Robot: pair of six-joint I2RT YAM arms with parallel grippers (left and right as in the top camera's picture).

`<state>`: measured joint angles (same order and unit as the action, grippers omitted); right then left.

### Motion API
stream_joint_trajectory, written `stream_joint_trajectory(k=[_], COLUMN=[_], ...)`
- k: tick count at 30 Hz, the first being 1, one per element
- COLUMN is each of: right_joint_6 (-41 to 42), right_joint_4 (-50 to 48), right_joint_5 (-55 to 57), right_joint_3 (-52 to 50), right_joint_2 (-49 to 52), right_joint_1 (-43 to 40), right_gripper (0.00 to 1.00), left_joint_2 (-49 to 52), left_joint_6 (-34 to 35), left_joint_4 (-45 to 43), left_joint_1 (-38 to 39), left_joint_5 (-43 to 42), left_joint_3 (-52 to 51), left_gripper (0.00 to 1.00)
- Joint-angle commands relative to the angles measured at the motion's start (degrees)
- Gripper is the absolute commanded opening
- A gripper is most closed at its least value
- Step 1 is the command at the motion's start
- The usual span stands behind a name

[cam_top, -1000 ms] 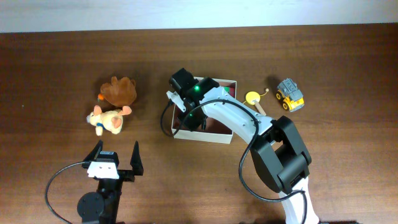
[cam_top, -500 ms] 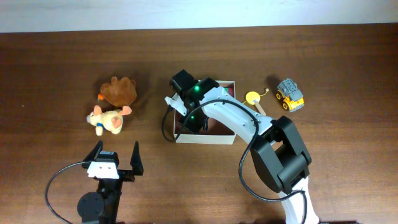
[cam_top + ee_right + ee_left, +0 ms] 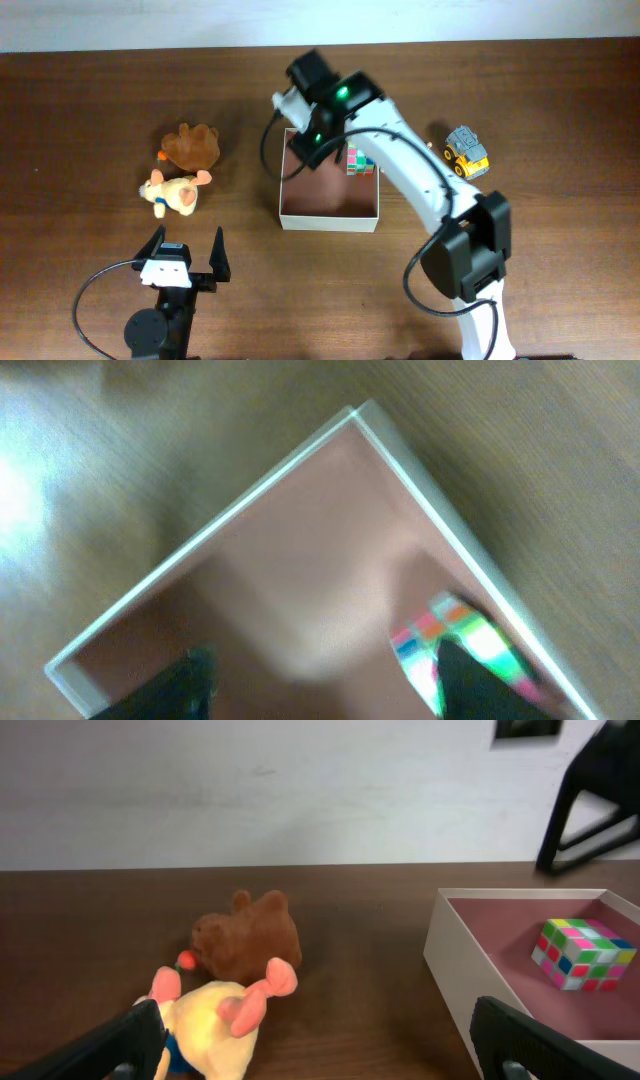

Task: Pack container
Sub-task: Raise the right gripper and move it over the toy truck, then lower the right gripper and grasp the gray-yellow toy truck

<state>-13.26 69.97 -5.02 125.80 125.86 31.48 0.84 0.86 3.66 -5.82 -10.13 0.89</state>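
So the cube (image 3: 360,160) is sitting in the far right corner of the container (image 3: 330,222), which is mid-table. The right gripper (image 3: 305,148) hangs over the box's far left corner, jaws apart with nothing between them. I'd say this is the gap between one drop-off and the next pick.

Next grab is probably the truck (image 3: 466,150), out on the right, which means swinging over there and coming down around it. The left gripper (image 3: 188,250) is parked near left, wide open and empty, with the bear (image 3: 190,145) and the pale plush (image 3: 172,192) just beyond it. There's no readable writing or logos anywhere.
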Motion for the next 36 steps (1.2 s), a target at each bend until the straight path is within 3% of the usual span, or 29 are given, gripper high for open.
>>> stream_joint_trajectory(k=[1, 6, 12, 20, 26, 36], right_joint_6=[2.0, 1.9, 1.9, -5.2, -6.2, -7.4], right_joint_4=[3.3, 8.2, 11.0, 11.9, 7.2, -4.4], right_joint_5=[2.7, 8.7, 12.6, 5.1, 2.1, 2.0], right_joint_3=[5.7, 7.9, 6.3, 2.8, -6.3, -21.7], right_joint_2=[0.2, 0.2, 0.2, 0.3, 0.3, 0.3], right_joint_1=[-4.0, -10.9, -19.8, -29.6, -35.7, -37.0], right_gripper=[0.73, 0.88, 0.98, 0.99, 0.99, 0.99], left_joint_2=[-0.5, -0.5, -0.5, -0.5, -0.5, -0.5], left_joint_6=[-0.5, -0.5, -0.5, -0.5, -0.5, -0.5], left_joint_4=[0.0, 0.0, 0.0, 0.0, 0.0, 0.0], left_joint_1=[-0.3, -0.3, -0.3, -0.3, -0.3, -0.3], left_joint_5=[-0.6, -0.6, -0.6, -0.6, -0.6, -0.6], left_joint_3=[-0.4, -0.3, -0.3, -0.3, -0.3, -0.3], left_gripper=[0.99, 0.99, 0.99, 0.99, 0.99, 0.99])
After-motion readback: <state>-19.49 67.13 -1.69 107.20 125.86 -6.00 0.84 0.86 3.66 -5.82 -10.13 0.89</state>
